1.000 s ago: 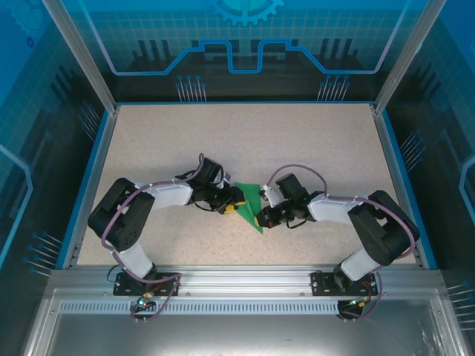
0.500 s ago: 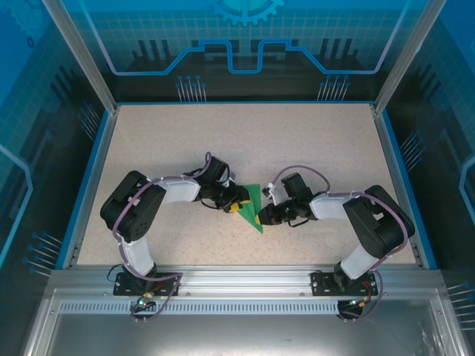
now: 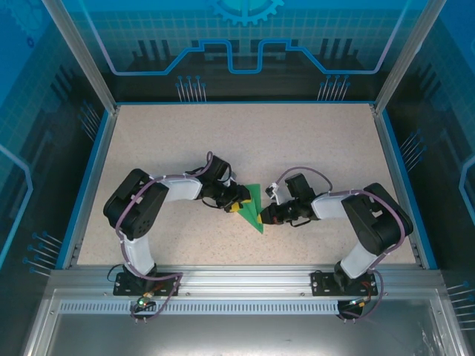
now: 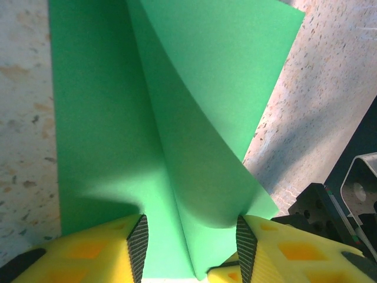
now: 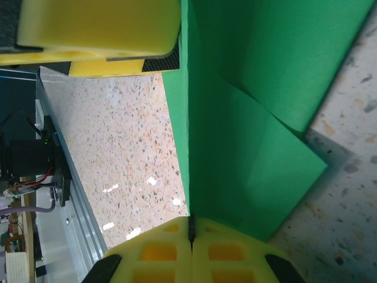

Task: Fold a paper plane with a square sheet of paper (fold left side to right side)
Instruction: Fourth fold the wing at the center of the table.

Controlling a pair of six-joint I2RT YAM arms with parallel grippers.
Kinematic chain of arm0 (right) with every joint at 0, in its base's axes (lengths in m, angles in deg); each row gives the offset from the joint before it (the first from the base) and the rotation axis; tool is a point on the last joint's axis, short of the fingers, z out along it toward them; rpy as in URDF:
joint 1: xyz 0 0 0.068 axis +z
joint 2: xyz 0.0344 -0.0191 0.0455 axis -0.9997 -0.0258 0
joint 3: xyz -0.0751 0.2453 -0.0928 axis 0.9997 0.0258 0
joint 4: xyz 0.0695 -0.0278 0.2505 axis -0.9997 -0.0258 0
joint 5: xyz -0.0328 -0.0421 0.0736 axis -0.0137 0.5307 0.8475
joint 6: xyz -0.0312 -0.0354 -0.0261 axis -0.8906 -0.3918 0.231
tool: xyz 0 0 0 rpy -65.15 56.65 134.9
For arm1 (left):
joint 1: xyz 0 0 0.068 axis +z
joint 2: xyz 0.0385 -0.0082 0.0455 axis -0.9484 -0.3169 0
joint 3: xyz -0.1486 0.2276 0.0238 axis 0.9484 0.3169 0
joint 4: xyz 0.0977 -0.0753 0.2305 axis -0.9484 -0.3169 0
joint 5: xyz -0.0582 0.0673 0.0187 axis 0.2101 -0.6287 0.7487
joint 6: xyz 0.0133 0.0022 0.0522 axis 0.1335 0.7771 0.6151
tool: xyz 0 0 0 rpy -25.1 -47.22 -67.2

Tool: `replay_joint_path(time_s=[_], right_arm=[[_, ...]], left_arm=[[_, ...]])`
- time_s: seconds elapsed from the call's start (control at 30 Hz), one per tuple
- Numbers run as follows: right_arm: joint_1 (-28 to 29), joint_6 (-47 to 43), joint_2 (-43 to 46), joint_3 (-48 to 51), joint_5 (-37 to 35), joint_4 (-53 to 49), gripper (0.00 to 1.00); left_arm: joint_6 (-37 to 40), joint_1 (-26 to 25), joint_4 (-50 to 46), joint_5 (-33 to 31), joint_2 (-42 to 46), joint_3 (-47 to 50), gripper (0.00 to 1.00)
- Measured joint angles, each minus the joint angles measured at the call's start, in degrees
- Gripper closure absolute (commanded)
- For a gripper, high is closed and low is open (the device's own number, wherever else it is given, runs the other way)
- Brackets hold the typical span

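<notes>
The square sheet of paper [image 3: 255,199] is a creased green shape at mid-table between the two arms. In the left wrist view one part of the paper [image 4: 94,118] lies flat and a flap [image 4: 224,88] stands up and curls. My left gripper [image 4: 191,239] is open, its jaws apart either side of the crease; the right pad [image 4: 244,247] touches the curled flap. From above, the left gripper [image 3: 237,205] sits at the paper's left edge. My right gripper [image 5: 190,227] is shut on the upright fold of the paper [image 5: 247,147], and it [image 3: 264,216] holds the near right corner.
The speckled tabletop [image 3: 223,141] is bounded by blue rails and an aluminium frame [image 3: 237,278] at the near edge. A yellow finger of the left gripper [image 5: 100,29] is close above the paper in the right wrist view. The right arm's black body [image 4: 347,194] stands just beyond the flap.
The left gripper has slid a little right onto the paper and its arm has drawn in. The right arm's elbow swung inward. The green shape looks narrower and more upright.
</notes>
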Motion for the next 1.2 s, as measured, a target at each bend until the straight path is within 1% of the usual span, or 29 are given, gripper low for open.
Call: replay_joint_path(time_s=[0.1, 0.13, 0.2, 0.4, 0.5, 0.6, 0.7, 0.87, 0.97, 1.2], right_arm=[[0.0, 0.0, -0.2, 0.0, 0.4, 0.1, 1.00], [0.0, 0.0, -0.3, 0.0, 0.4, 0.1, 0.98], [0.0, 0.0, -0.3, 0.0, 0.5, 0.1, 0.89], [-0.2, -1.0, 1.3, -0.3, -1.3, -2.8, 0.77], [0.0, -2.6, 3.8, -1.3, -4.3, -6.7, 0.67], [1.5, -3.7, 6.9, -2.6, -8.9, -10.5, 0.61], [4.9, -4.9, 9.5, -4.2, -14.8, -14.9, 0.57], [10.6, -5.3, 10.8, -5.9, -22.8, -20.2, 0.55], [12.7, -5.4, 10.2, -7.0, -26.1, -23.0, 0.56], [15.6, -5.9, 7.0, -10.2, -30.0, -25.7, 0.64]], left_arm=[[0.0, 0.0, -0.1, 0.0, -0.1, -0.1, 0.53], [0.0, 0.0, -0.2, 0.0, -0.1, -0.1, 0.53], [0.0, 0.0, -0.3, 0.0, -0.1, -0.1, 0.53], [0.1, 0.0, -0.4, 0.0, -0.1, -0.2, 0.53], [0.1, 0.0, -0.7, 0.0, -0.2, -0.4, 0.53], [0.2, 0.0, -0.9, -0.1, -0.2, -0.5, 0.53], [0.5, 0.0, -1.1, 0.0, -0.2, -0.7, 0.53], [0.9, 0.0, -1.5, 0.0, -0.3, -0.8, 0.53], [0.9, 0.0, -1.5, 0.0, -0.4, -0.9, 0.53], [0.9, 0.0, -1.5, 0.0, -0.4, -0.9, 0.52]])
